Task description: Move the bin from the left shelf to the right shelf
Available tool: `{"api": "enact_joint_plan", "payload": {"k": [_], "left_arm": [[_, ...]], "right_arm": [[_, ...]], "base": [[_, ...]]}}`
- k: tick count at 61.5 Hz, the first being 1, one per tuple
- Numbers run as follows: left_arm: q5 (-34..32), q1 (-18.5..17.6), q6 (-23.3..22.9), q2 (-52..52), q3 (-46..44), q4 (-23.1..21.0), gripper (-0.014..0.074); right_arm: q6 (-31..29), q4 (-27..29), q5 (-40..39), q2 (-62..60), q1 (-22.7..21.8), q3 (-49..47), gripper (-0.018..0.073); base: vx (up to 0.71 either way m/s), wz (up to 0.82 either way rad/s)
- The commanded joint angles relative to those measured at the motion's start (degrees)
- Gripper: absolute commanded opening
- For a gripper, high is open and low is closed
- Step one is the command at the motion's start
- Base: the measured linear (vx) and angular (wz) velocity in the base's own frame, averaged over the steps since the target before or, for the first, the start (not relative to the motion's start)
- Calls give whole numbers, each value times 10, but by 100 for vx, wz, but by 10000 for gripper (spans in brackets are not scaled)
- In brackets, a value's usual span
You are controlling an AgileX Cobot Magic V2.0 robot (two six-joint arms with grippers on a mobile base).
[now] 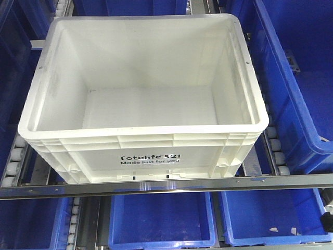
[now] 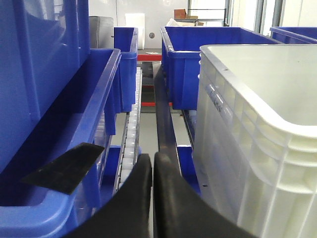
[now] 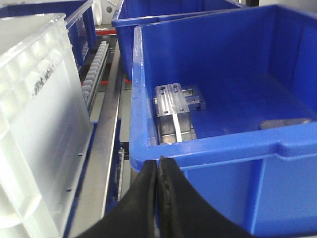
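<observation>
White bin (image 1: 143, 104) sitting empty on the roller shelf (image 1: 156, 185), between both tools | left tool (image 2: 152, 163) closed, empty, bin to its right | right tool (image 3: 159, 166) closed, empty, bin to its left | judgement: both should be opening and gripping opposite rims evenly before lifting.

A white bin (image 1: 140, 135) of smooth, semi-matt plastic with a ribbed rim sits beside glossy blue plastic bins (image 3: 233, 99). Brushed metal shelf rails (image 1: 166, 185) carry white plastic rollers (image 1: 14, 161). A machined metal block (image 3: 176, 111) gleams dully; each tool's fingers (image 3: 148, 198) look matt black.
</observation>
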Motion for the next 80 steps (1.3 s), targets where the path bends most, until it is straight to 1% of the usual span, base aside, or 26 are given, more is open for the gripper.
{"api": "enact_joint_plan", "payload": {"k": [1, 4, 10, 19, 21, 39, 80], "left_arm": [[-46, 0, -1, -6, -10, 0, -8], [-46, 0, -1, -6, -10, 0, -8], [-46, 0, -1, -6, -10, 0, -8], [-46, 0, -1, -6, -10, 0, -8], [-46, 0, -1, -6, -10, 0, -8], [-46, 0, -1, -6, -10, 0, -8], [-46, 0, -1, -6, -10, 0, -8]], "right_arm": [[-42, -11, -49, -9, -5, 10, -8], [-54, -11, -50, -9, -5, 10, -8], [-55, -9, -50, -9, -4, 10, -8], [-71, -10, -51, -9, 31, 10, -8], [-71, -11, -51, -9, 34, 10, -8], [-62, 6, -93, -9, 28, 10, -8], [-62, 6, -88, -7, 28, 9, -8]], "base": [[0, 0], [0, 0], [0, 0], [0, 0], [0, 0], [0, 0], [0, 0]]}}
